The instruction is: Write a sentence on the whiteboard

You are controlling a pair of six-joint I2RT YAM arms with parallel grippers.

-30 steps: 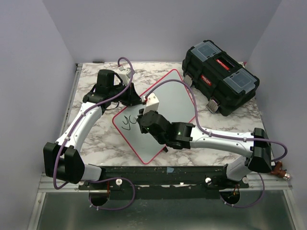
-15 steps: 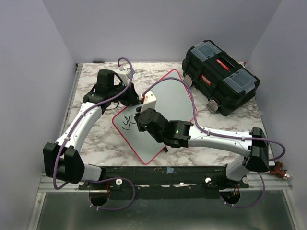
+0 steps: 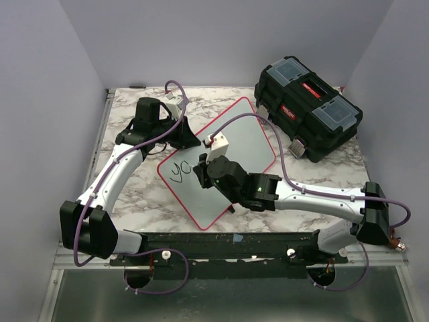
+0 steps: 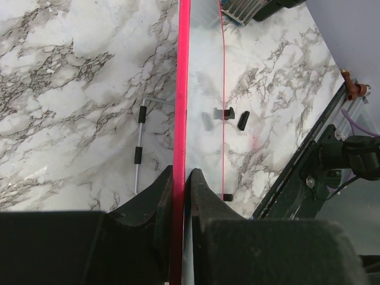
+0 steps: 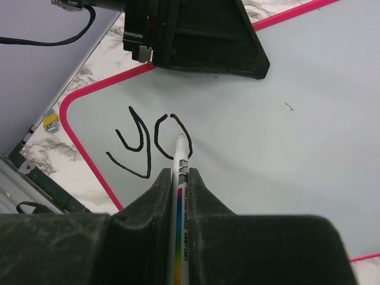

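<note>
Pinches the whiteboard's (image 3: 244,142) pink rim between the closed fingers of the left gripper (image 4: 181,177). Clamps a marker (image 5: 180,169) in the right gripper (image 5: 179,178), tip touching the "o". Reads "yo" of the sentence (image 5: 145,142) so far. Holds the board tilted above the marble table (image 3: 144,201), near a black toolbox (image 3: 308,107).

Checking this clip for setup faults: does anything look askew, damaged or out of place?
Nothing spilled or damaged. The whiteboard is held skewed to the table edges, but the left gripper clamps its rim and the right gripper holds a marker on the "yo". Only a tiny stray speck marks the board.
</note>
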